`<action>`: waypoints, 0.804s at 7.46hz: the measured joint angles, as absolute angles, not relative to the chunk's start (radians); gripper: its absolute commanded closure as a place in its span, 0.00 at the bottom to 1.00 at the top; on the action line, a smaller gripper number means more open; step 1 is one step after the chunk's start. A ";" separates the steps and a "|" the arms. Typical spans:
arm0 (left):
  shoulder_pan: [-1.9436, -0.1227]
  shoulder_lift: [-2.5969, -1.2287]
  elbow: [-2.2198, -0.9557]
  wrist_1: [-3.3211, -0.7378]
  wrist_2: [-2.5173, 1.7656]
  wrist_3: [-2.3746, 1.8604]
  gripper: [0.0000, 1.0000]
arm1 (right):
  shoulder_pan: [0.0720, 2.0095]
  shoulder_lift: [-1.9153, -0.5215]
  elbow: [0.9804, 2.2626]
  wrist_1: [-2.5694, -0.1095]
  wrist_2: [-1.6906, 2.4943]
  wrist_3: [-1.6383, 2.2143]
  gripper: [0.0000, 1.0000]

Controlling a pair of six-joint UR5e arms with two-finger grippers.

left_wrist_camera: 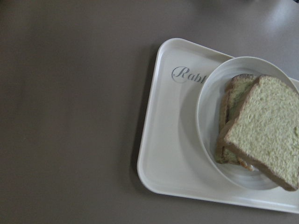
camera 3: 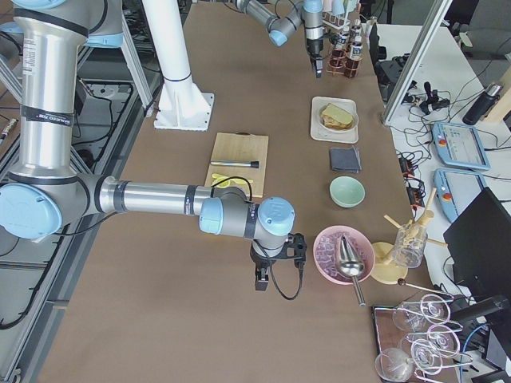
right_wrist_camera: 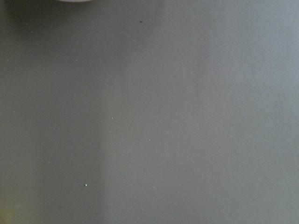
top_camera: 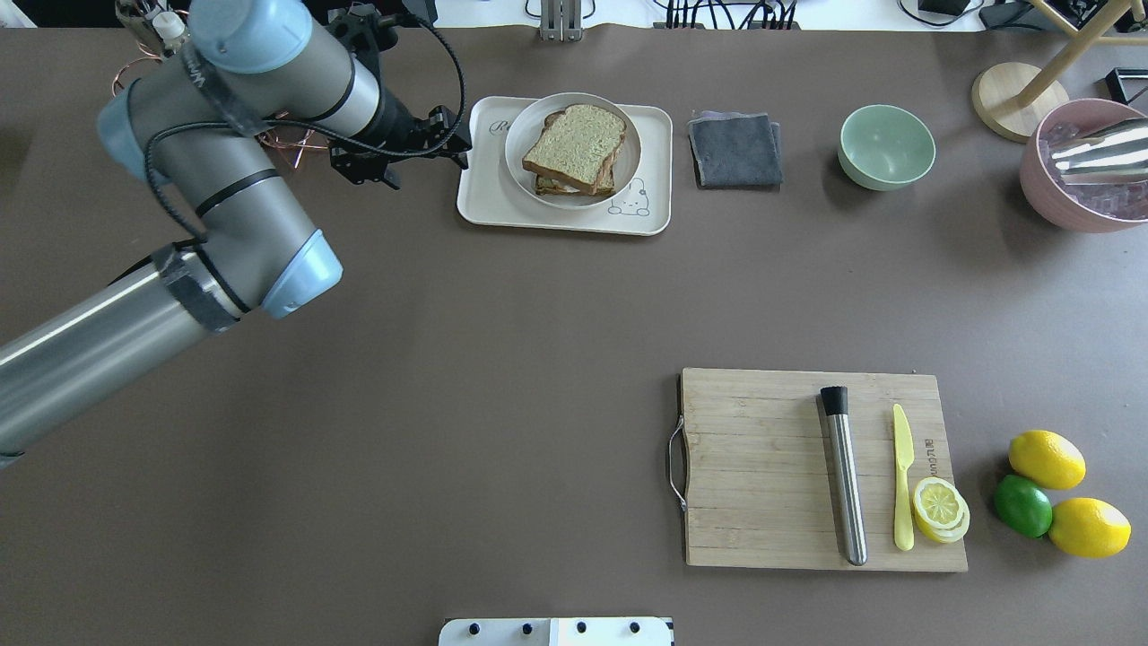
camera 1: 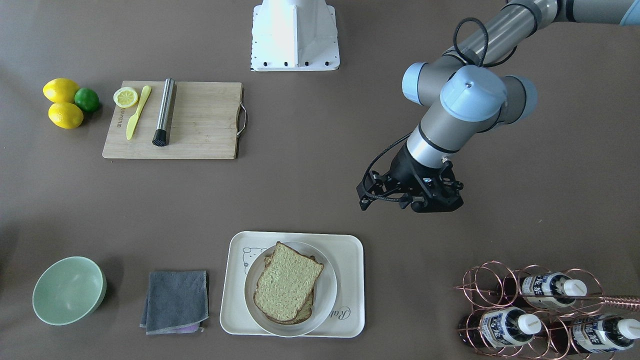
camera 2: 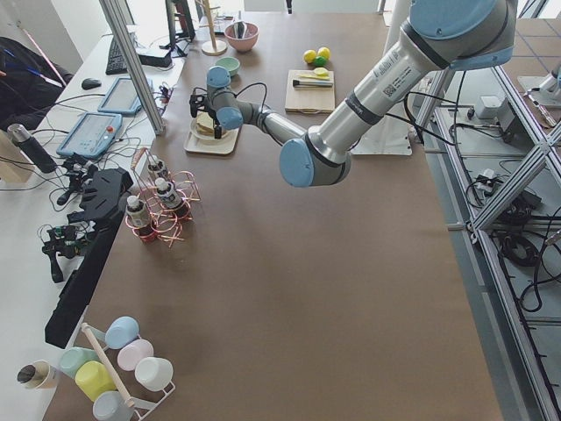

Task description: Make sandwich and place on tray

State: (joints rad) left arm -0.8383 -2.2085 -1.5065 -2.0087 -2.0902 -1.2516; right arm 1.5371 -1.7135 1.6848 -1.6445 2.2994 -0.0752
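Low and central in the front view, the sandwich [camera 1: 287,289] is two tan, speckled slices with dark crusts, stacked askew on a white plate [camera 1: 327,295] on the cream tray [camera 1: 235,300]. The left gripper [camera 1: 420,199] hangs upper right of it. Its fingers are spread wide open, as are the right gripper's [camera 3: 263,279].

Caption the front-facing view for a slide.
Sandwich sits on a plate on the tray; left gripper hovers over the table nearby.

Cutting board [camera 1: 205,120] with knife [camera 1: 137,112], green bowl [camera 1: 69,290], grey cloth [camera 1: 175,301], lemons [camera 1: 61,90], lime [camera 1: 87,99]
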 measured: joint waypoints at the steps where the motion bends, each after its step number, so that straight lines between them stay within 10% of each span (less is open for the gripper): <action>1: -0.855 -2.077 -1.665 -1.962 -2.122 -1.187 0.02 | 1.537 -1.713 1.685 -1.645 2.299 -0.075 0.00; 3: -0.960 -1.819 -1.906 -1.839 -2.192 -0.931 0.02 | 1.538 -1.713 1.685 -1.644 2.298 -0.075 0.00; 6: -1.259 -1.541 -1.901 -1.796 -2.303 -0.311 0.02 | 1.545 -1.716 1.685 -1.644 2.298 -0.075 0.00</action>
